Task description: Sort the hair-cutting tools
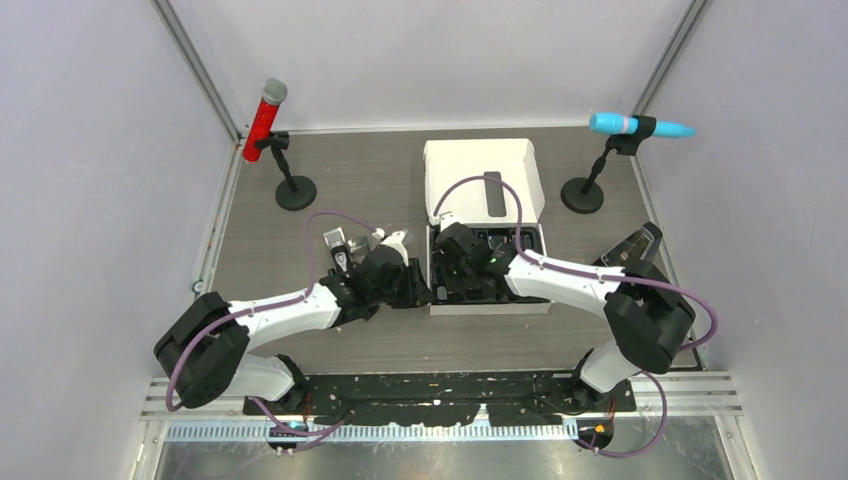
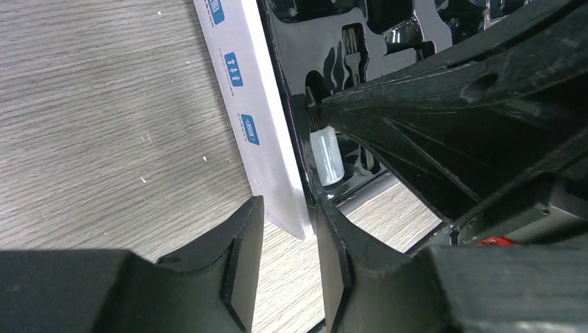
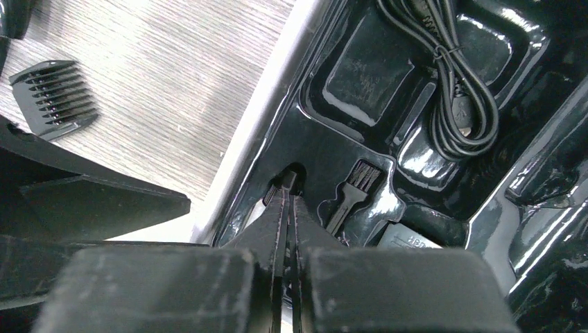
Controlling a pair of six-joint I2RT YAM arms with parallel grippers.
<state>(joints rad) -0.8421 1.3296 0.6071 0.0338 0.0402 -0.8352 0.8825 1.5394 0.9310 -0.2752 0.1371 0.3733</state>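
A black comb attachment (image 3: 55,97) lies on the table left of the white box (image 1: 480,165). Small black-and-silver hair-cutting tools (image 1: 340,247) lie on the table beyond my left wrist; I cannot tell which is the clipper. My left gripper (image 2: 290,239) stands astride the near left corner of the box wall (image 2: 274,166), one finger outside and one inside, both touching it. My right gripper (image 3: 288,186) is pressed shut, tips down in a recess of the black moulded tray (image 3: 360,90), against the ribbed cap of a small clear bottle (image 2: 326,156).
The tray holds a coiled black cable (image 3: 451,90) and a small brush (image 3: 353,189). A red microphone (image 1: 265,120) stands at the back left and a blue one (image 1: 640,125) at the back right. A dark flat object (image 1: 635,245) lies right of the box.
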